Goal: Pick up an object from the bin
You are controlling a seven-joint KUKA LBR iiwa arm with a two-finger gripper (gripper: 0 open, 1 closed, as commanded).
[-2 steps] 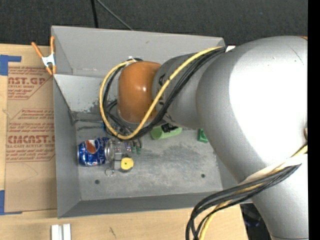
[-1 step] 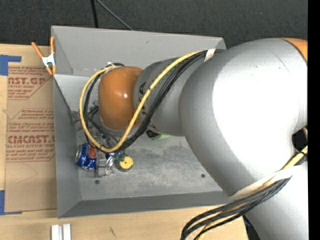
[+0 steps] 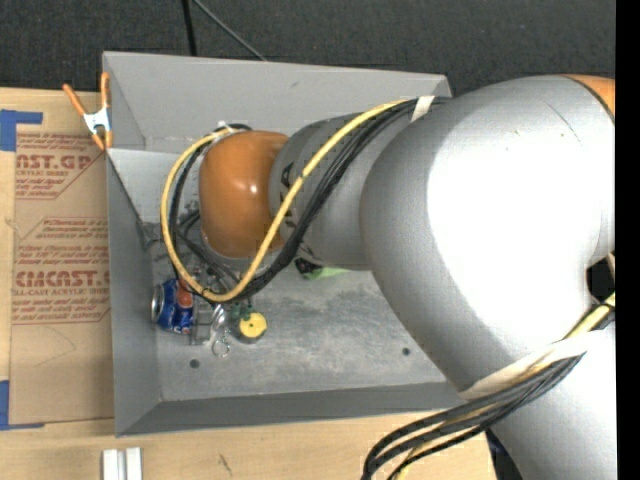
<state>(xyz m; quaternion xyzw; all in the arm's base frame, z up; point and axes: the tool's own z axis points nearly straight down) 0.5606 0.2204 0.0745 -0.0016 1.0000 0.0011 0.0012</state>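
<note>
Inside, the bin (image 3: 330,340) holds a blue can (image 3: 174,306) and yellow disc (image 3: 252,325).

Grey arm (image 3: 470,218) from the right; orange-capped wrist (image 3: 238,203); pincer (image 3: 205,293) low, leftward

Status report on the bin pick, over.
Gripper low over the bin's left floor. Nearest: blue can-like thing at left, yellow round piece to its right. Orange wrist cover and cables block the view of any grasp.

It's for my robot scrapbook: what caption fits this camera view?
Robot arm with orange wrist cover leans into the grey bin, near a blue thing and a small yellow piece.
</note>
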